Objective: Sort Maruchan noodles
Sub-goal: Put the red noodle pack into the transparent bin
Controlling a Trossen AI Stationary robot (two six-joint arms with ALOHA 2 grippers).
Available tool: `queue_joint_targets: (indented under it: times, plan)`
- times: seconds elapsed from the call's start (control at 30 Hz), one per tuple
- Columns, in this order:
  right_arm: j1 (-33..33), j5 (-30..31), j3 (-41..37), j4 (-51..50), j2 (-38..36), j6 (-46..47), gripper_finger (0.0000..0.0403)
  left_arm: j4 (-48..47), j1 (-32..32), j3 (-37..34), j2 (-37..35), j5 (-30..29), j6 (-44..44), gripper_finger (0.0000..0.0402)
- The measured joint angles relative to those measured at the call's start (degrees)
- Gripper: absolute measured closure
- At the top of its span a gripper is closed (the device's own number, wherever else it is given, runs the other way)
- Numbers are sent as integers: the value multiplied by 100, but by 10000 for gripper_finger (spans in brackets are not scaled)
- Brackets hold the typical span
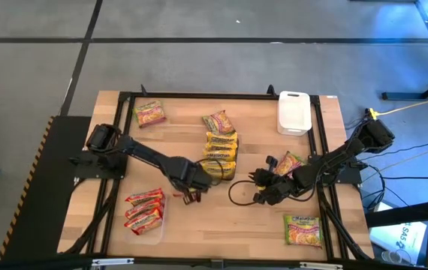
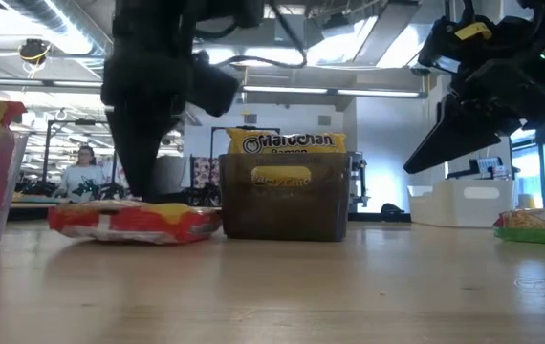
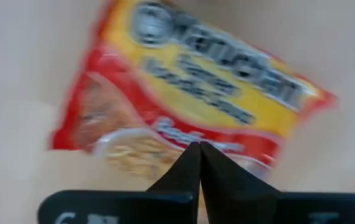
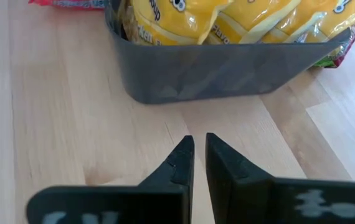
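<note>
A red and yellow Maruchan noodles packet (image 3: 190, 87) lies flat on the table (image 2: 134, 222), left of the dark tray (image 1: 220, 154) that holds yellow packets. My left gripper (image 3: 200, 146) points straight down over this packet, fingers shut with nothing between them; in the high view the gripper (image 1: 191, 193) hides most of it. My right gripper (image 4: 200, 140) is shut and hangs over bare wood, right of the dark tray (image 4: 215, 74) and slanting toward it, touching nothing. Red packets fill a clear tray (image 1: 145, 210) at the near left. My left gripper's shut fingertips stand above the red packet's lower printed half (image 3: 165, 134), coming from above and pointing down. I cannot tell whether they touch the packet. The packet lies flat on the table.
A white tray (image 1: 293, 112) stands at the far right. Green-and-pink packets (image 1: 289, 163) lie loose at the far left (image 1: 149, 112), beyond the dark tray (image 1: 218, 120), by my right arm and at the near right (image 1: 302, 229). Bare wood lies along the near middle.
</note>
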Motion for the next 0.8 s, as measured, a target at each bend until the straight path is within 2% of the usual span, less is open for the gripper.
queue_joint_targets:
  times: [0.13,0.23,0.4,0.6,0.7,0.8]
  plan:
    - [0,-2,0,-7,0,0,386,653,-243,28,2,555,-197,401]
    - [0,-2,0,-7,0,22,386,1169,-428,38,54,627,-140,401]
    - [0,-143,0,43,0,32,386,1030,-548,85,-8,58,-94,401]
    - [0,-155,0,179,0,42,386,-142,-525,156,-213,-1757,-551,401]
    - [0,-158,2,323,0,44,386,21,-491,-42,-162,-1745,-610,401]
    - [0,-161,2,385,0,42,386,419,-522,-343,-84,-1306,-622,401]
